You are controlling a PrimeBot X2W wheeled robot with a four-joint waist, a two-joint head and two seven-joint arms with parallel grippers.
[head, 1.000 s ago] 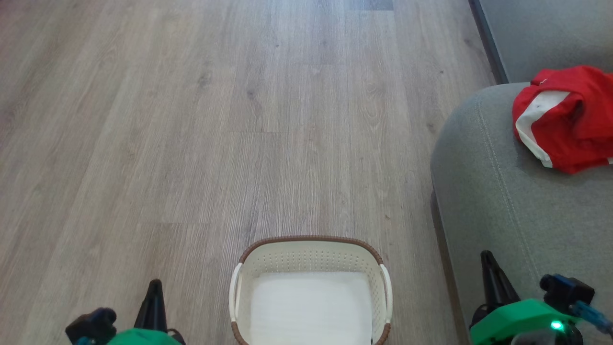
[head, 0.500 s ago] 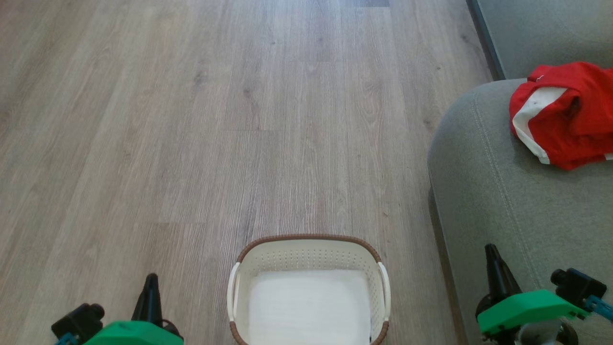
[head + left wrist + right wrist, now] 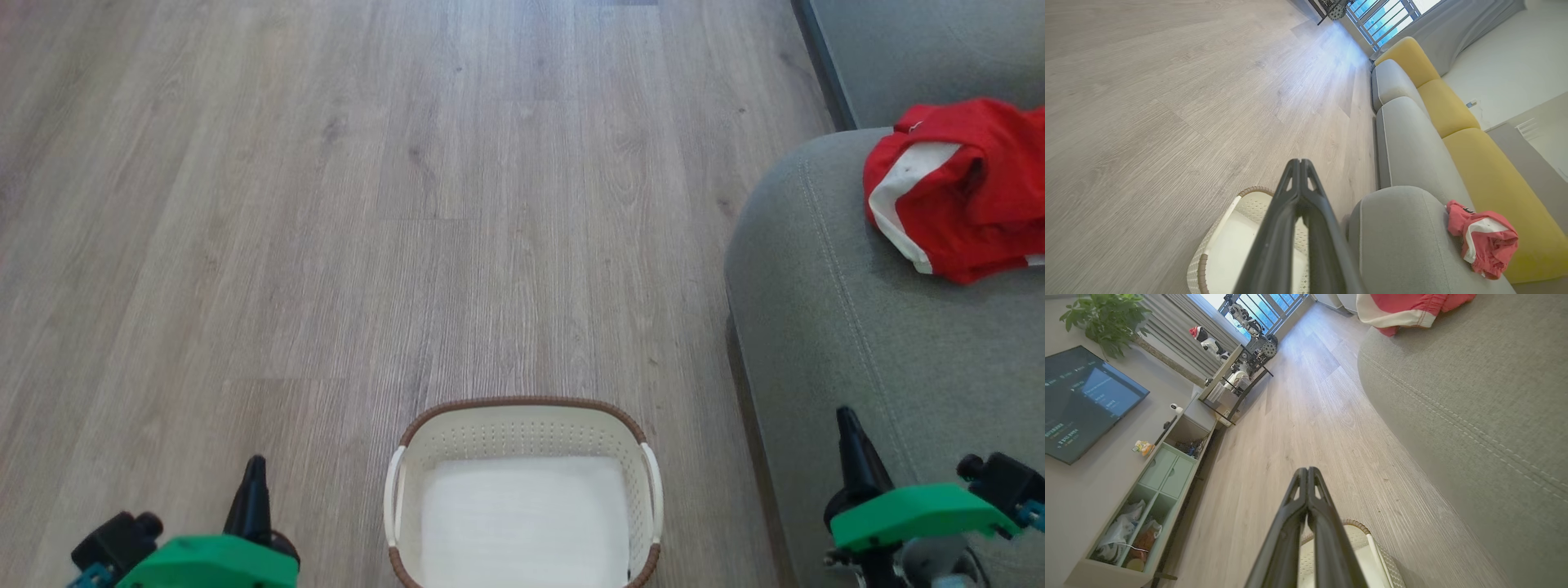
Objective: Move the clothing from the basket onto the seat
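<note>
See red clothes [image 3: 955, 188] on seat [image 3: 857, 327], 2 o'clock. See basket [image 3: 522, 431] on floor [image 3: 326, 204], 6 o'clock. Find left gripper [image 3: 255, 464] at 7, right gripper [image 3: 846, 418] at 5, both pressed together.

Grey wood floor [image 3: 326, 204] runs past a television [image 3: 1086, 400], plant [image 3: 1106, 318] and green cabinet [image 3: 1163, 473].

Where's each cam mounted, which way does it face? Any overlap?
Head view: on the head, facing forward-down at floor, basket, and seat with clothing on it; left gripper and right gripper at the bottom corners.
Left wrist view: on the left wrist, along the shut left gripper, over the basket toward the seat.
Right wrist view: on the right wrist, along the shut right gripper, down the floor toward a TV cabinet.
Shared: all three show basket, seat, clothing.
</note>
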